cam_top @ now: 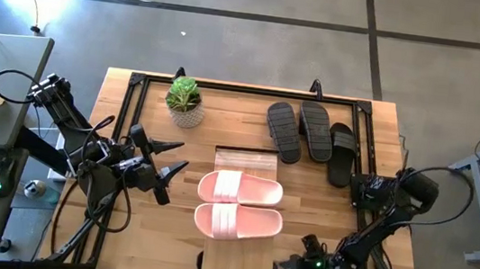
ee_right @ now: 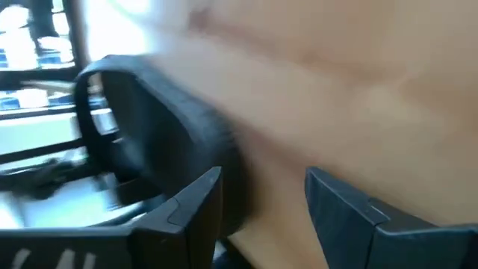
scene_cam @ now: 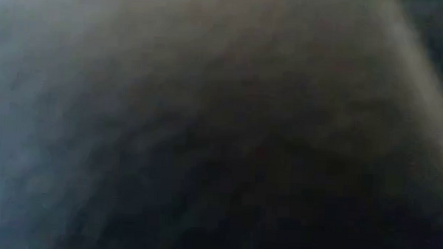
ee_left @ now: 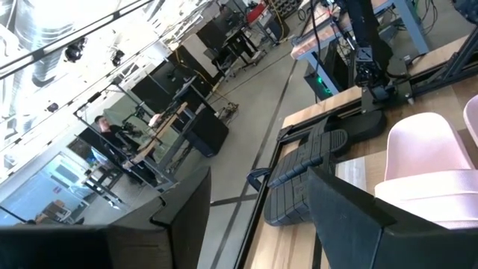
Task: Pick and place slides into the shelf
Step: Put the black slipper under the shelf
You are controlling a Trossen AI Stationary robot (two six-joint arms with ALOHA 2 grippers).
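Two pale pink slides point(cam_top: 240, 190) point(cam_top: 237, 222) lie side by side on the shelf's light-wood top point(cam_top: 246, 159) at the table's middle. Three black slides point(cam_top: 284, 130) point(cam_top: 314, 129) point(cam_top: 341, 153) lie on the table at the far right. My left gripper point(cam_top: 169, 156) hangs open above the table, left of the pink pair point(ee_left: 422, 146). My right gripper point(cam_top: 284, 268) is low at the near edge, right of the shelf, and open point(ee_right: 261, 196) with bare wood between its fingers. Something black shows blurred beyond one finger; I cannot tell whether they touch.
A potted plant point(cam_top: 185, 101) stands at the far left of the table. A black frame point(cam_top: 254, 89) runs along the far edge and the sides. Something dark and close fills the low view. Bare wood lies between the plant and the shelf.
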